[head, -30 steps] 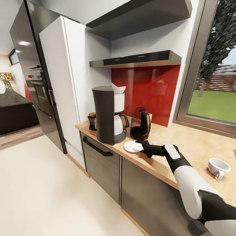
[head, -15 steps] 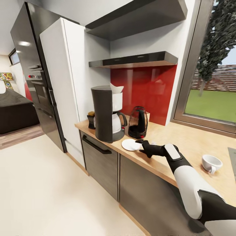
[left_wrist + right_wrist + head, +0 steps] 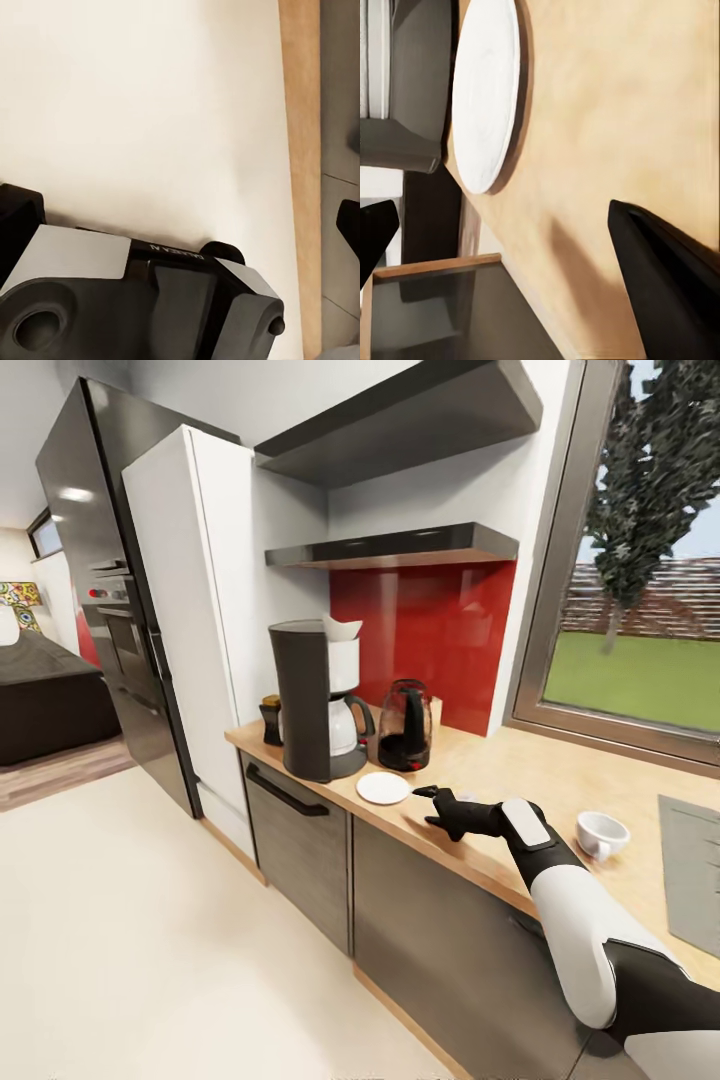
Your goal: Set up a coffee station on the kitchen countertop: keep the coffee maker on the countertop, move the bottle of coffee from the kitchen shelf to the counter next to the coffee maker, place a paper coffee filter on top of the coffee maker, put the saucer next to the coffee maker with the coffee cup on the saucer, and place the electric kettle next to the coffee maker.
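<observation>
Wooden countertop [image 3: 560,780] carries the right gripper [image 3: 428,807], fingers spread and holding nothing, just right of the white saucer [image 3: 384,788]; coffee cup [image 3: 601,834] sits well apart to the right; farther back stand electric kettle [image 3: 405,726] and coffee maker [image 3: 312,700]
</observation>
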Controlling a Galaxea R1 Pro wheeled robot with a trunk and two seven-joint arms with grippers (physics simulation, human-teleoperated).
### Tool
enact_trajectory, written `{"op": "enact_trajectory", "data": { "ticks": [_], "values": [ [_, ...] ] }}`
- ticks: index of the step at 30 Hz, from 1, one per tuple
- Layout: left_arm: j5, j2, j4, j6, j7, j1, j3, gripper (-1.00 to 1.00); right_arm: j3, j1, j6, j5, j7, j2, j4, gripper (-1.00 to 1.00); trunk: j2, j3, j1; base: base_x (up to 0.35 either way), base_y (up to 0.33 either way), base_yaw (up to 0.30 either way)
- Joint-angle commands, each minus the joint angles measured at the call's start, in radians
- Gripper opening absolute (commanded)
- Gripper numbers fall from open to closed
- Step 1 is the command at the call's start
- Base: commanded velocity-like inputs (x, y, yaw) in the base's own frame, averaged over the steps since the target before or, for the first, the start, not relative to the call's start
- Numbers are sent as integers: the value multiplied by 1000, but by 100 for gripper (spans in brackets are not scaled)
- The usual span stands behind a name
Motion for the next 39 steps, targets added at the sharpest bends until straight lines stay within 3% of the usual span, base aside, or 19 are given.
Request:
{"op": "enact_trajectory", "data": {
  "ticks": [1, 6, 21, 30, 31, 39],
  "values": [
    [11, 0, -1, 7, -2, 0, -8, 100, -3, -1, 5, 3, -5, 0, -1, 100, -1, -1, 0, -55, -36, 0],
    [11, -27, -2, 3, 0, 0, -9, 100, -34, 27, -19, -51, 6, -10, -29, 100, -1, -1, 0, 0, 0, 0],
    [11, -31, -2, 3, 0, 0, -8, 100, -118, 22, -20, -157, 4, -16, -35, 100, -1, -1, 0, 0, 0, 0],
    [11, -44, -3, 3, 0, 0, -5, 100, -69, -29, -72, -112, -45, -67, -86, 100, -1, -1, 0, 0, 0, 0],
    [11, -45, -3, 3, 0, 0, -5, 100, -28, -77, -128, -19, -108, -120, -253, 100, -1, -1, 0, 0, 0, 0],
    [11, -45, -3, 3, 0, 0, -5, 100, -18, -94, -122, -20, -190, -126, -338, 100, -1, -1, 0, 0, 0, 0]
  ]
}}
